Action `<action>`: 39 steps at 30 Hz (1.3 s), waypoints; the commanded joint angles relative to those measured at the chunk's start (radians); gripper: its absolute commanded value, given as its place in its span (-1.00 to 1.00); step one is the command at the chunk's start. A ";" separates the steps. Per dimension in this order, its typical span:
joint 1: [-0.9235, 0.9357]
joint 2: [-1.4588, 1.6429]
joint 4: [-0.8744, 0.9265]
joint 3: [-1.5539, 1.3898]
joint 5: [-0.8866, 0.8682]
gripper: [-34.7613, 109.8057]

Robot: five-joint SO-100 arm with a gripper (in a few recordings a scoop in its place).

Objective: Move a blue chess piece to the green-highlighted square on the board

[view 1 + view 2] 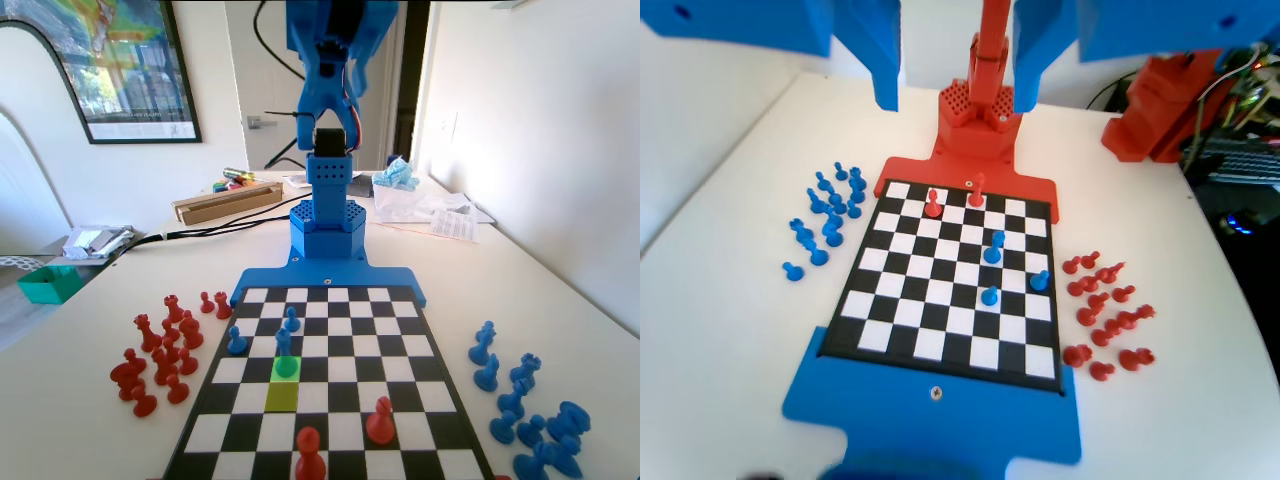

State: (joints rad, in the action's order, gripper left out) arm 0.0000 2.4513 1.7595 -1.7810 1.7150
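Your blue pawn (286, 367) stands upright on the green square (286, 369) in the fixed view, its body tinted green, left of the board's middle line and just on the far side of the yellow-olive square (282, 396). In the wrist view I judge the same pawn (995, 252) to be the far one of the column, with two more blue pawns nearer the arm's base, though you cannot confirm the match from colour there. From how things lie, the placing step looks done and you are at the retreat. The gripper (952, 95) hangs high above the chessboard (330, 385), well apart from every piece; its two jaws come down from the top edge of the wrist view only a little apart with nothing between them. If anything remains, it calls only for keeping the arm up and clear, since the blue pawn (283, 342) on the green square would tip easily. Two red pawns (380, 421) stand at the near end of the board, spare red pieces (165, 350) lie off to the left and spare blue pieces (525, 410) off to the right.
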 commanded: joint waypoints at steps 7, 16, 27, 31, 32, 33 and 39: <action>0.009 0.339 -0.040 -0.222 0.014 -0.41; 0.029 0.541 -0.146 -0.380 0.028 -0.48; 0.037 0.604 -0.190 -0.402 0.028 -0.51; 0.037 0.604 -0.189 -0.402 0.028 -0.50; 0.037 0.604 -0.189 -0.402 0.028 -0.50; 0.037 0.604 -0.189 -0.402 0.028 -0.50; 0.037 0.604 -0.189 -0.402 0.028 -0.50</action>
State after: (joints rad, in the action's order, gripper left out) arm 0.0276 3.0526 1.5754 -2.1921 1.7303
